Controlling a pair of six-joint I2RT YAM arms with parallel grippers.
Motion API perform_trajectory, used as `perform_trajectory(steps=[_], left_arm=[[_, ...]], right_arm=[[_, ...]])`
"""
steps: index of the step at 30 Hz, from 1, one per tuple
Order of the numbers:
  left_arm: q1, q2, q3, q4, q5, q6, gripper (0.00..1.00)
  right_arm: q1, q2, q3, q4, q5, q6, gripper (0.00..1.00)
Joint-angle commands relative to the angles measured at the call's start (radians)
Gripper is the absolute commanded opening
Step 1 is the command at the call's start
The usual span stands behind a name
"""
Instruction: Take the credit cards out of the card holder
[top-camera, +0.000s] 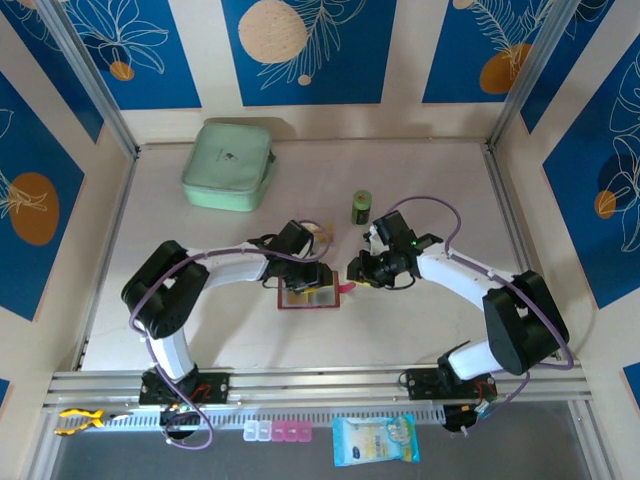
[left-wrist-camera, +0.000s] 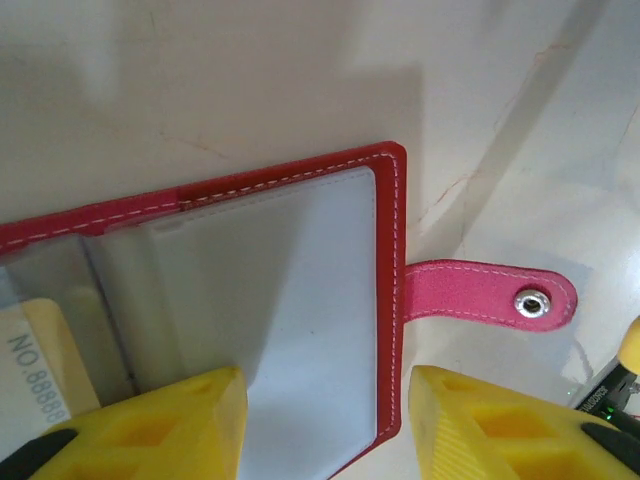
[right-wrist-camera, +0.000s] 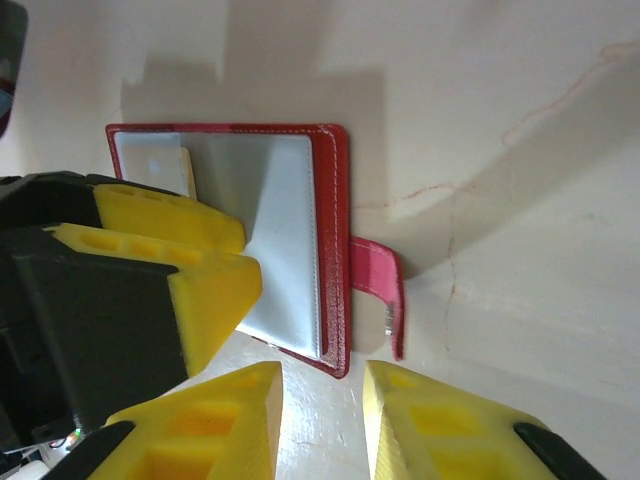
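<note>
The card holder (top-camera: 308, 298) lies open on the table, dark red with greyish clear sleeves (left-wrist-camera: 270, 290) and a pink snap tab (left-wrist-camera: 490, 295) sticking out to the right. One yellowish credit card (left-wrist-camera: 30, 370) sits in a left sleeve, its edge printed with numbers; a tan sliver of the card (right-wrist-camera: 186, 170) also peeks out in the right wrist view. My left gripper (left-wrist-camera: 325, 430) is open, its yellow fingers straddling the holder's right page and red edge. My right gripper (right-wrist-camera: 325, 420) is open just off the holder's (right-wrist-camera: 335, 250) near corner, beside the tab (right-wrist-camera: 385, 285), with nothing between its fingers.
A mint-green zip case (top-camera: 230, 166) lies at the back left and a small green cylinder (top-camera: 361, 207) stands behind the grippers. A blue packet (top-camera: 375, 440) and small pink and white boxes (top-camera: 278, 431) lie beyond the front rail.
</note>
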Motion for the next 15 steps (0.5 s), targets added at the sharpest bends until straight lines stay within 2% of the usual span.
perform_trajectory(steps=[1, 15], left_arm=[[-0.011, 0.011, 0.023, 0.006, -0.011, -0.012, 0.48], [0.002, -0.059, 0.028, -0.019, -0.043, 0.005, 0.48]], right_arm=[[-0.007, -0.032, -0.018, -0.006, -0.03, -0.008, 0.29], [0.017, -0.007, 0.023, -0.009, -0.046, 0.011, 0.29]])
